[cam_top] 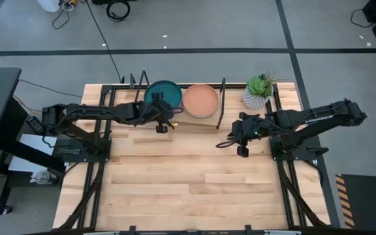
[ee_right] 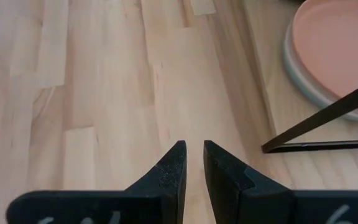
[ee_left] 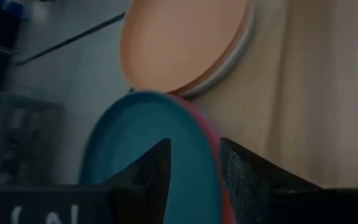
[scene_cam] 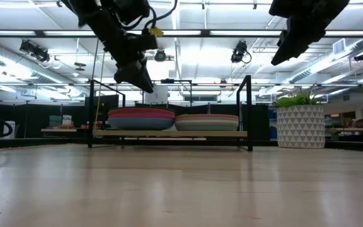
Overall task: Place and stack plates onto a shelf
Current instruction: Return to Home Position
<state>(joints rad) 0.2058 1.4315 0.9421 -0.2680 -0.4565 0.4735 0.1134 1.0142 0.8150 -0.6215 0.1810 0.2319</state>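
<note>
Two stacks of plates rest on the shelf (scene_cam: 169,133) at the table's far edge. The left stack (scene_cam: 141,118) is topped by a dark teal plate (cam_top: 162,96), the right stack (scene_cam: 207,121) by an orange plate (cam_top: 200,100). My left gripper (ee_left: 194,180) hangs open just above the near rim of the teal plate (ee_left: 135,149), slanting down toward it and touching nothing; the high view shows it as well (cam_top: 162,126). My right gripper (ee_right: 194,158) hovers over bare table (cam_top: 243,149) near the shelf's right end, its fingers a narrow gap apart with nothing between them.
A potted plant in a white patterned pot (cam_top: 258,93) stands at the far right beside the shelf. Thin black upright rods (cam_top: 222,104) rise at the shelf's ends. The slatted wooden tabletop (cam_top: 188,183) stretches toward the near edge.
</note>
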